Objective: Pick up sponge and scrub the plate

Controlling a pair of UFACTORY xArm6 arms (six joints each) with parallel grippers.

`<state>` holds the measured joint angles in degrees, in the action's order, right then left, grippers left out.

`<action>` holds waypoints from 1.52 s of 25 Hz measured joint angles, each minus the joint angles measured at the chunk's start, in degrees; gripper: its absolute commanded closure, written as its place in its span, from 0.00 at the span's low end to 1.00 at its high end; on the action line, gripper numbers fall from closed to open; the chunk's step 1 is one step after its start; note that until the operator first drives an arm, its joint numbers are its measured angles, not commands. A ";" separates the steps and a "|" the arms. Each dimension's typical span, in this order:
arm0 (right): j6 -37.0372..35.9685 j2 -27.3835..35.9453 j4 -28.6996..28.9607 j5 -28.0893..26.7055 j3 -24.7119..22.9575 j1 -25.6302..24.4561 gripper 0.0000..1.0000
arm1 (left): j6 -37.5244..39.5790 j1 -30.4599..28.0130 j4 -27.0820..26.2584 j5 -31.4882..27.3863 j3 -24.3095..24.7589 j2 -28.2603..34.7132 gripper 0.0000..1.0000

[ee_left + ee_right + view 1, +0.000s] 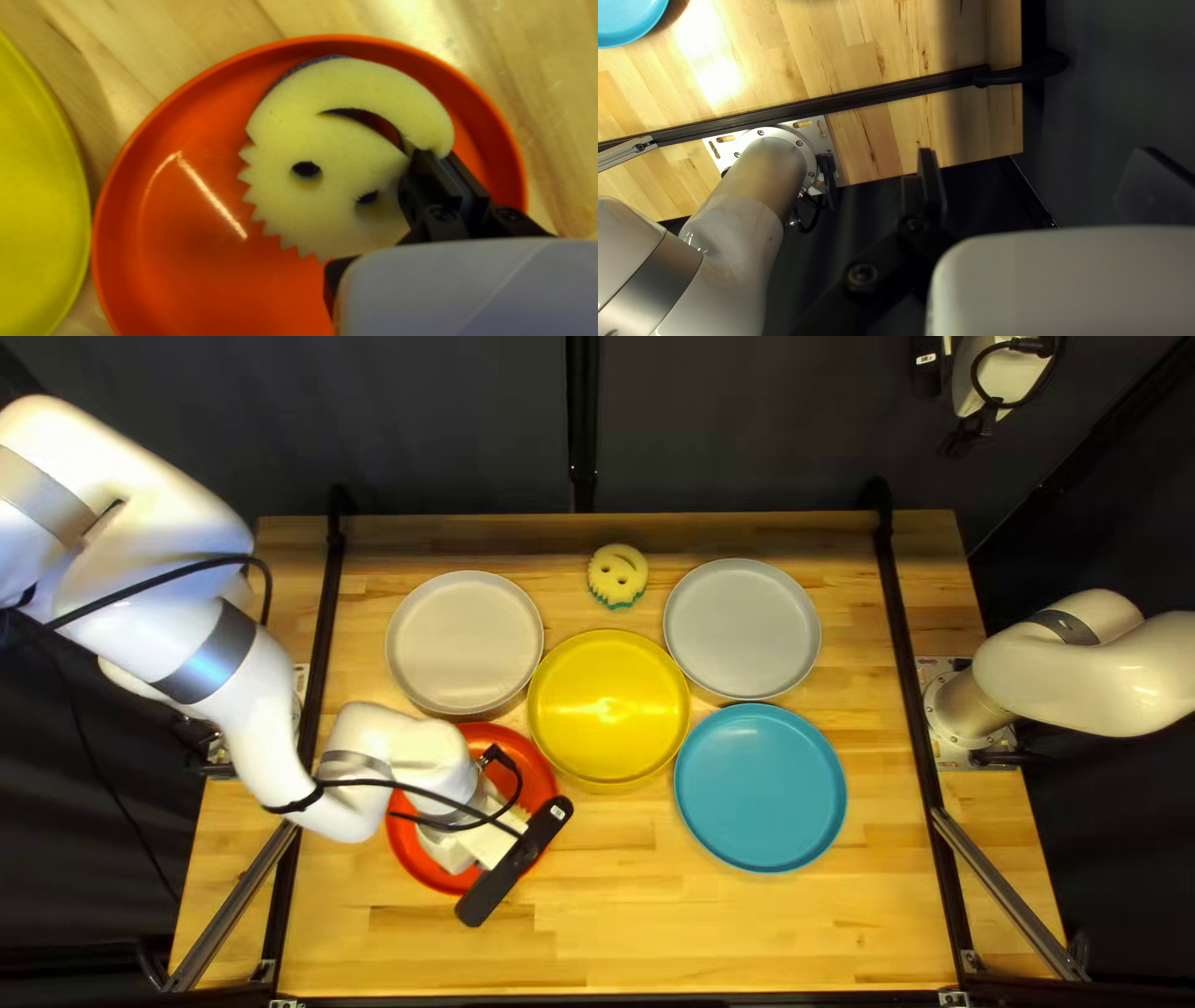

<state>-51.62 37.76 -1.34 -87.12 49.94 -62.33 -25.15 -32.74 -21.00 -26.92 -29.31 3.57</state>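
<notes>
Sponge (349, 146), round and smiling, within the red plate (159, 274), its edge beside one end of the smile clamped between the fingers of the left end effector (434, 154). Contact with the plate's floor: likely, but not certain from these views. Pick-up apparently done; scrubbing apparently the step in hand, with progress through it impossible to judge. Next, firm pinch, light downward press and small sweeps across the shiny uncovered part, without riding up over the rim. Possible trouble: soft foam folding or tearing at the thin lip. Close by on the counter (647, 921), yellow plate (609, 709); farther out, blue plate (761, 788), two pale plates (464, 639) and a second sponge (619, 589). Right end effector (1037, 165) with fingers wide apart, nothing between. No writing visible on sponge or plates; on the left end effector, only a tiny pale label (558, 812), unreadable.
</notes>
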 measured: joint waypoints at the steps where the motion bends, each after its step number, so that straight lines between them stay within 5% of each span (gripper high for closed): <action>1: 0.00 0.00 0.00 0.00 0.00 0.00 0.00 | 0.03 -0.17 -0.18 0.03 0.25 0.06 1.00; 16: 0.00 0.00 0.00 0.00 0.00 0.00 0.00 | -11.71 9.11 -4.17 -0.68 3.03 1.23 1.00; 28: 0.00 0.00 0.00 0.00 0.00 0.00 0.00 | -6.35 16.29 5.25 -10.54 2.22 10.53 1.00; 38: 0.00 0.00 0.00 0.00 0.00 0.00 0.00 | -2.01 20.58 11.61 -20.48 -3.31 15.37 1.00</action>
<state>-51.62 37.76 -1.34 -87.12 49.94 -62.33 -27.16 -12.16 -9.39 -47.40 -32.62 18.94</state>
